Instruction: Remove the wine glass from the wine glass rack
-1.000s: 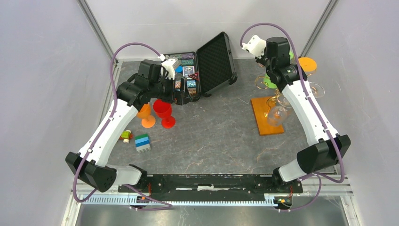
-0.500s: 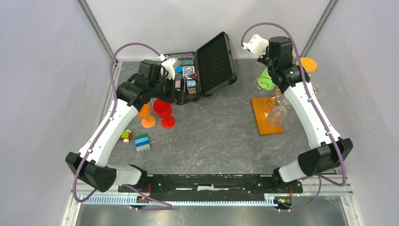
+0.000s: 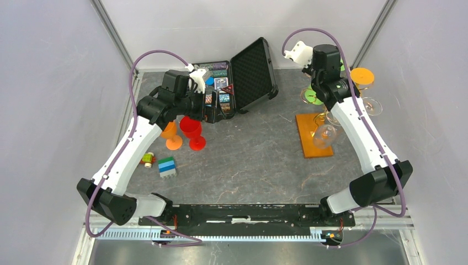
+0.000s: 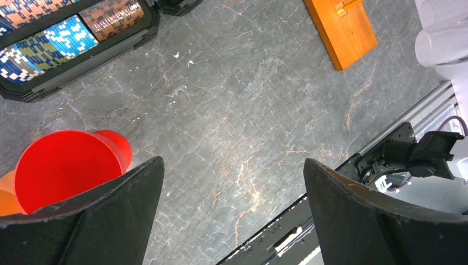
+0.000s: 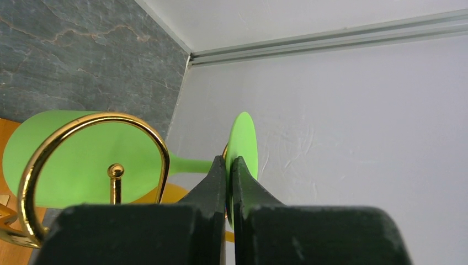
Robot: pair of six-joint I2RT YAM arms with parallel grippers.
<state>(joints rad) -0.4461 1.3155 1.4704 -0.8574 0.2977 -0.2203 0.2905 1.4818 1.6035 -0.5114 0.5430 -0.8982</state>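
The wine glass rack has gold scroll arms (image 5: 110,115) on an orange-brown base (image 3: 308,138), at the right of the table. A green wine glass (image 3: 313,95) hangs on its far left arm. In the right wrist view its bowl (image 5: 72,160) lies behind the gold scroll and its foot (image 5: 246,141) stands edge-on. My right gripper (image 5: 227,160) is shut on that foot, and shows in the top view (image 3: 323,83) above the rack. An orange glass (image 3: 361,75) and clear glasses (image 3: 325,135) also hang there. My left gripper (image 4: 233,161) is open and empty over the table, seen from above (image 3: 205,102).
An open black foam-lined case (image 3: 243,77) with coloured tiles stands at the back middle. A red cup (image 3: 191,128), an orange cup (image 3: 170,132), a striped block (image 3: 167,167) and a small toy (image 3: 147,160) lie at the left. The wall is close behind the rack.
My right gripper has shifted a little at the rack, with the green glass moving slightly in it. The left arm has not moved.
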